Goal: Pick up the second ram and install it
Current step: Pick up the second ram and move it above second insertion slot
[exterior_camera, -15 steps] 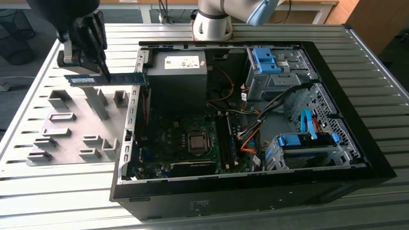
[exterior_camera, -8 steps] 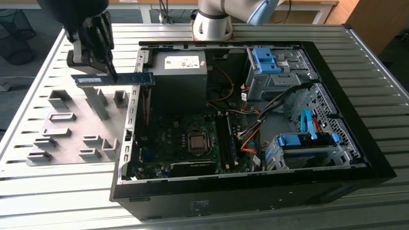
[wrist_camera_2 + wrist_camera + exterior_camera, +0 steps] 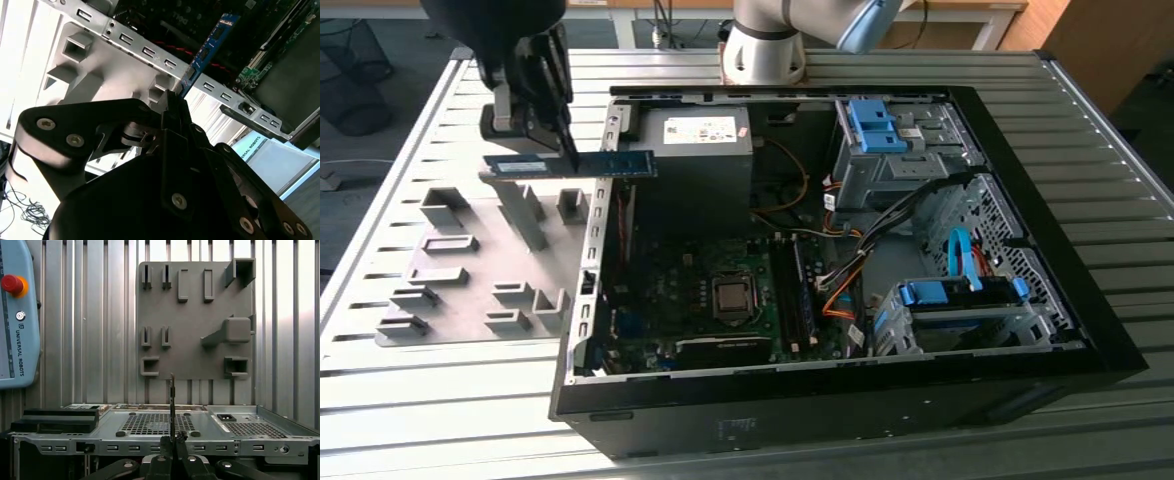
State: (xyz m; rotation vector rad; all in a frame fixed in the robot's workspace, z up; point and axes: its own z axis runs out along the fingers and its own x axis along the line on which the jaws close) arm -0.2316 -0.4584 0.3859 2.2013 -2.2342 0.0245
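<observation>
Over slatted table (image 3: 400, 420) and case rim (image 3: 604, 215), hand (image 3: 568, 150) clamps second ram (image 3: 614, 163) (touching neither).

Ram (image 3: 210, 45) end — hidden btwn fingers (image 3: 180, 120), second wrist view

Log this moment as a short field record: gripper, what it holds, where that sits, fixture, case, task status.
gripper: black gripper, shut on the stick
held: long flat blue-green circuit-board ram stick with dark chips, lying level
location: in the air above the case's wall at the exterior view's left
fixture: grey plastic holder plate on the slatted metal table, beside the case
case: open black computer case, long black motherboard slots showing
status: stick lifted, not yet in a slot
</observation>
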